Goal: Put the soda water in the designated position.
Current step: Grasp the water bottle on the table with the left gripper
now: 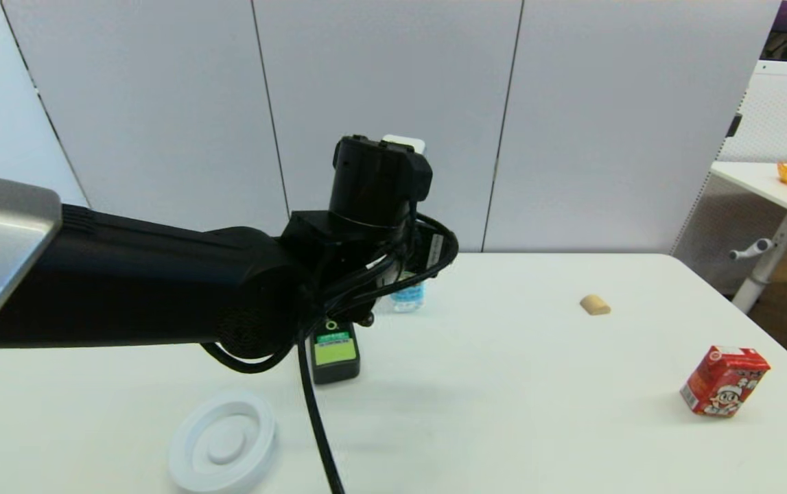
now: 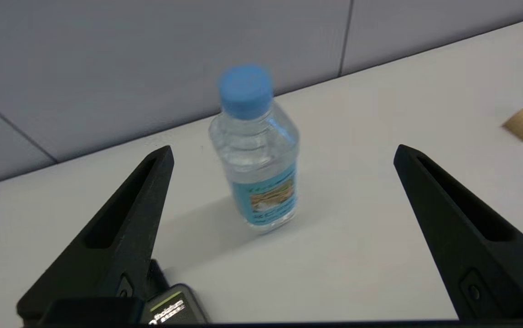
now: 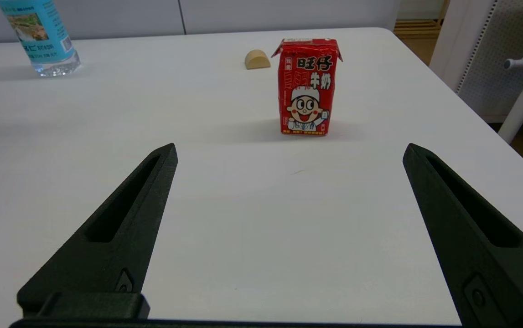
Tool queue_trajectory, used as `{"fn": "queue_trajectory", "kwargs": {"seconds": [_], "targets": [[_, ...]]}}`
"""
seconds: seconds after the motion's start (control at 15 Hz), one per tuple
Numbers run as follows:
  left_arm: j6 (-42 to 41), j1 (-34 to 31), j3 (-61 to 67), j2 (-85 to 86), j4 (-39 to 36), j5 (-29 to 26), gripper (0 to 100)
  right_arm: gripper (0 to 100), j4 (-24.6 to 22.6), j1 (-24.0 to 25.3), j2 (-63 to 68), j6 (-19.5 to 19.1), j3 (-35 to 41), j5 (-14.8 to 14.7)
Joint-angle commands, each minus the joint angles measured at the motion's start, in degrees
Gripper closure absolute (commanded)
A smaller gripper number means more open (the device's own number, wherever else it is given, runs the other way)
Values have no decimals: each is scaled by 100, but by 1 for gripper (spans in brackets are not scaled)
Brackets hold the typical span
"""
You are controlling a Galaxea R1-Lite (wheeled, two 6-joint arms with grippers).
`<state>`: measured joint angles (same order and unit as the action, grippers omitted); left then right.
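Taking the table from 9 o'clock across to 3 o'clock in the head view: a white round disc [image 1: 223, 442] lies near the front edge at about 7 o'clock, a flat black bottle with a green label [image 1: 335, 354] lies just past it toward the centre, and the soda water [image 1: 407, 296] stands upright behind that at roughly 12 o'clock, mostly hidden by the left arm's wrist. Further toward 3 o'clock sit a small tan block [image 1: 595, 304] and a red milk carton [image 1: 724, 381], well apart from the bottle. The step in hand looks like the reach to grasp. To do it well, the left gripper [image 2: 282, 155] should probably advance straight until the label band [image 2: 272, 197] sits between the fingers, keep clear of the black bottle beside its near finger, and close on the label band rather than the blue cap [image 2: 245, 91], so the bottle stays vertical. That gripper is spread wide, touching nothing, with the bottle standing ahead of its tips. The right gripper [image 3: 288, 152] is also spread and empty, hovering low in front of the carton.
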<state>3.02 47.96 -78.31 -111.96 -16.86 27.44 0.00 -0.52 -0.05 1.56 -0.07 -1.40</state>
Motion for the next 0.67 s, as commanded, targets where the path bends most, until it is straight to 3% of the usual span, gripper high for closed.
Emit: {"fn": "queue_trajectory", "kwargs": {"seconds": [0.07,0.67], "targets": [[23,-111,158,16,-37,60,0,0,0,0,-4,2,-1,0],[146,-102,668,-45,-793,394,0,0,0,0,-4,2,-1,0]]}}
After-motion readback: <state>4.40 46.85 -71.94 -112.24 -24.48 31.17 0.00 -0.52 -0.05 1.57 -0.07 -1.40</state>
